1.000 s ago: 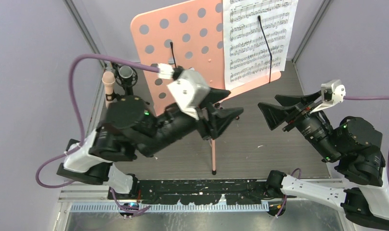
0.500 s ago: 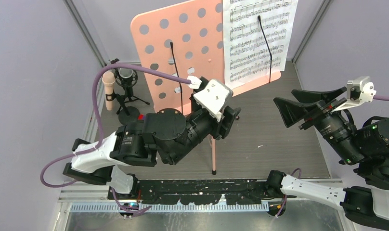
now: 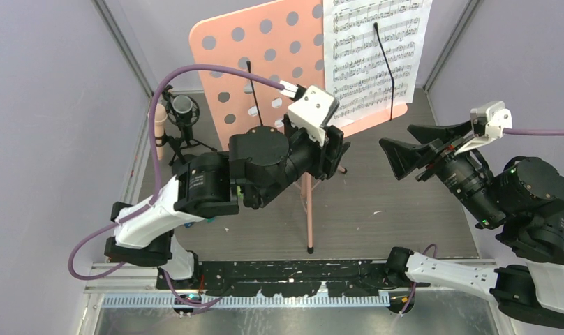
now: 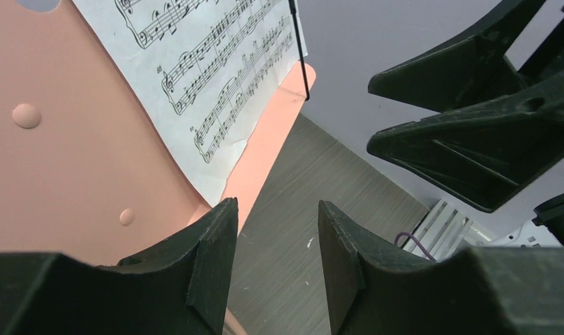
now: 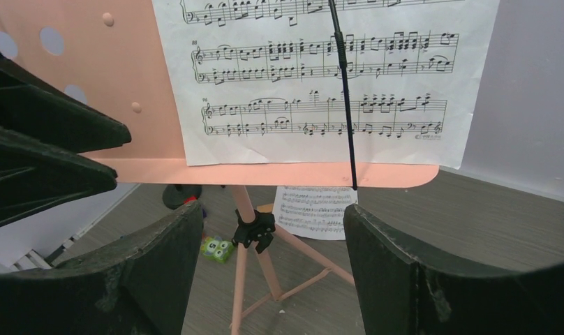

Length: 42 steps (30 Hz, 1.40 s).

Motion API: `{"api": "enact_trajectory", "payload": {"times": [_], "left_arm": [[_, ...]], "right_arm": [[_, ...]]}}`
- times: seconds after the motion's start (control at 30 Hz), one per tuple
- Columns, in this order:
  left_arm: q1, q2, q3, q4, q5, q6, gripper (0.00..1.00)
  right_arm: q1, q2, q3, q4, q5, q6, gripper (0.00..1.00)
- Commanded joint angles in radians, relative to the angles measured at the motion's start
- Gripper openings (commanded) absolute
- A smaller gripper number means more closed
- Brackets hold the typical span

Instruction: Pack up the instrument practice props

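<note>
The pink tripod music stand [image 3: 265,56] stands at the back, its perforated desk facing me. A white sheet-music page [image 3: 373,49] rests on the desk's right half under a black wire holder. My left gripper [image 3: 340,155] is open and empty, just below the desk's lower edge beside the pole. In the left wrist view [image 4: 276,216] the desk [image 4: 70,160] is by its left finger. My right gripper [image 3: 396,139] is open and empty, right of the stand, facing the page [image 5: 321,84]. A second page [image 5: 314,213] lies on the floor behind the stand. The beige-pink microphone [image 3: 157,129] stands far left.
A black microphone on a small tripod [image 3: 183,112] stands beside the beige-pink one. A green toy block [image 5: 216,248] lies by the stand's legs [image 5: 265,272]. Grey walls close in on the left, back and right. The two grippers face each other closely.
My left arm has swung down and away from me, bringing its gripper under the desk's lower edge. My right gripper drew back to the right, then came back toward the stand.
</note>
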Motion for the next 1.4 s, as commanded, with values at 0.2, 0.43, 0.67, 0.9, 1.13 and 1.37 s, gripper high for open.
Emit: {"api": "enact_trajectory", "payload": {"times": [0.2,0.43,0.67,0.9,1.13,1.37], "left_arm": [[0.072,0.009,0.028,-0.017,0.066,-0.054,0.45],[0.074,0.004,0.017,-0.017,-0.04,-0.076,0.48],[0.073,-0.031,-0.054,0.063,-0.092,-0.097,0.54],[0.073,-0.021,-0.035,0.053,-0.121,-0.153,0.55],[0.074,-0.024,-0.07,0.091,-0.138,-0.188,0.55],[0.073,0.003,-0.066,0.099,-0.166,-0.193,0.55]], "right_arm": [[-0.002,-0.048,-0.02,0.044,0.021,-0.03,0.79],[-0.002,-0.055,-0.033,0.064,0.035,-0.033,0.79],[-0.001,-0.031,-0.01,0.094,0.063,-0.058,0.79],[-0.002,-0.044,-0.02,0.113,0.053,-0.045,0.79],[-0.002,-0.059,-0.033,0.114,0.055,-0.035,0.79],[-0.001,-0.076,-0.042,0.113,0.056,-0.028,0.79]]}}
